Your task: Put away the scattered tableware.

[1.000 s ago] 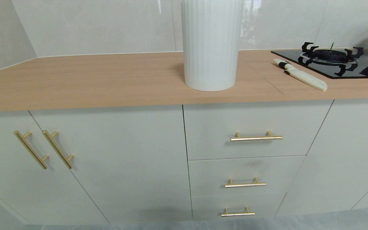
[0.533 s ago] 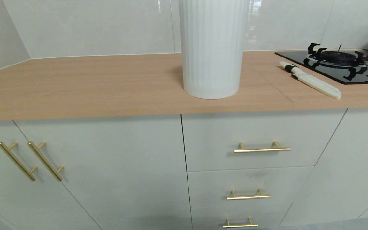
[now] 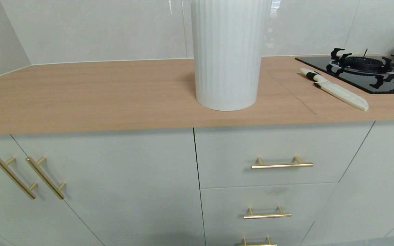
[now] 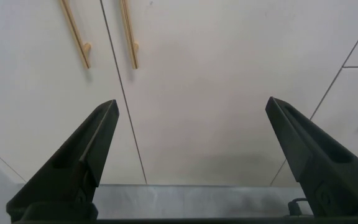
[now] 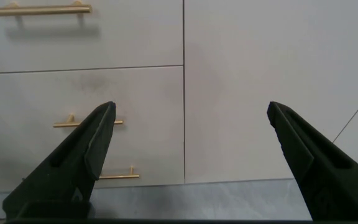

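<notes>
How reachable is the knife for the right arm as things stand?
Probably not yet: the right gripper faces the drawers, below the countertop. The knife lies unobstructed beside the hob.

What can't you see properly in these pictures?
Head view: the white ribbed container is cut off by the top edge, so its rim and contents are hidden.
Head view: the gas stove runs off the right edge.
Head view: the lowest drawer handle is clipped by the bottom edge.
Every view: closed fronts hide what is inside the cabinet.
</notes>
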Tool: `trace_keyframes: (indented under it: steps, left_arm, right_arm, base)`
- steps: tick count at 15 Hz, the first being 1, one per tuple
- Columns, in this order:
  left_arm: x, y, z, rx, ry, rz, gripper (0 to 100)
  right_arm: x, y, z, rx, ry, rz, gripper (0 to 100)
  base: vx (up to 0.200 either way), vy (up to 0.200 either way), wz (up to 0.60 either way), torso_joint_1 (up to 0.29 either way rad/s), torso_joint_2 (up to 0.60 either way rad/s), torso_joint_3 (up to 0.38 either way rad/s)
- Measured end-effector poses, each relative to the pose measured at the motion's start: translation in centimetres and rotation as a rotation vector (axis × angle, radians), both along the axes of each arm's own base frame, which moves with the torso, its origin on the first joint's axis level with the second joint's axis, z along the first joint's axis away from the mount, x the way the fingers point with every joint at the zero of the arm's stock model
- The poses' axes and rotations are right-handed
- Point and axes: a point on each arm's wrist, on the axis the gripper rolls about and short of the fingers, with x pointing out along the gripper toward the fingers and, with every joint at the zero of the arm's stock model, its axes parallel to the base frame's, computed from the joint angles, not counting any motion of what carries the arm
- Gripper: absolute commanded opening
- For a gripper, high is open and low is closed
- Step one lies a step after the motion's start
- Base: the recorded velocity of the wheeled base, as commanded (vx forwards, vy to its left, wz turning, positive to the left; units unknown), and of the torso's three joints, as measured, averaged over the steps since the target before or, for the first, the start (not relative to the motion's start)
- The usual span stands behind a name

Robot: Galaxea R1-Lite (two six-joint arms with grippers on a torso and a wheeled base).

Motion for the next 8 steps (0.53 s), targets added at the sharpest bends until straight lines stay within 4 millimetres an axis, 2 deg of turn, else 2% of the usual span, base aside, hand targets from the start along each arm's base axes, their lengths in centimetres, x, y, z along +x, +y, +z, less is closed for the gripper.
trace_keyframes:
  steps: [3,5,8]
  left_arm:
    - [0.00,0.00,0.00,0.000,0.000,0.000,100]
    - [0.00,0.00,0.03,0.000,-0.002,0.000,100]
    - [0.00,0.00,0.02,0.000,-0.001,0.000,100]
  right_arm:
    - [0.00,0.00,0.00,0.000,0.000,0.000,100]
    - [0.00,0.00,0.00,-0.001,0.000,0.000,100]
    - [0.00,0.00,0.00,-0.001,0.000,0.000,100]
  base:
    - [0.000,0.000,0.00,0.133,-0.28,-0.269]
    - [0.000,0.000,0.00,0.044,-0.57,-0.283]
    - [0.000,0.000,0.00,0.227,-0.48,-0.276]
